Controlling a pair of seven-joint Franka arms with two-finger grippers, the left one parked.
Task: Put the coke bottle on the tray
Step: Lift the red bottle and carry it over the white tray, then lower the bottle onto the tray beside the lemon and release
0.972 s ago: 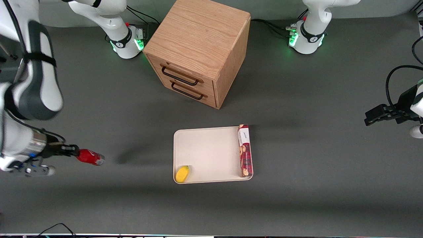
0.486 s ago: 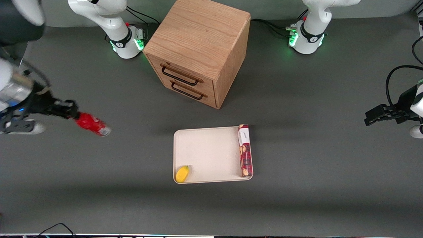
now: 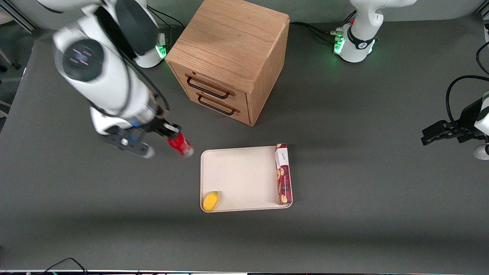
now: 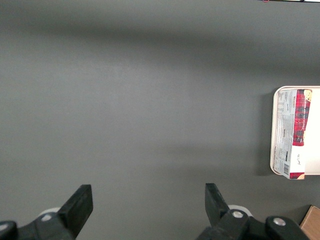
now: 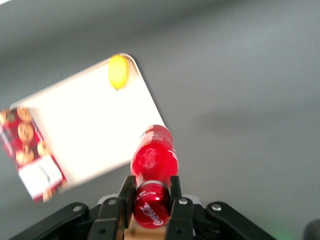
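Note:
My right gripper (image 3: 170,132) is shut on the red cap of the small red coke bottle (image 3: 180,144) and holds it in the air, just beside the tray corner nearest the drawer cabinet. In the right wrist view the fingers (image 5: 176,195) clamp the cap and the bottle (image 5: 151,156) hangs over the tray's rim. The cream-white tray (image 3: 240,172) lies flat on the table in front of the cabinet; it also shows in the right wrist view (image 5: 90,130).
A wooden drawer cabinet (image 3: 229,57) stands farther from the camera than the tray. A long red biscuit box (image 3: 283,173) lies along the tray edge toward the parked arm. A yellow lemon-like object (image 3: 211,201) sits in the tray's near corner.
The right arm has swung from the working arm's end of the table toward the tray, carrying the bottle with it. The tray, box and yellow object have not moved.

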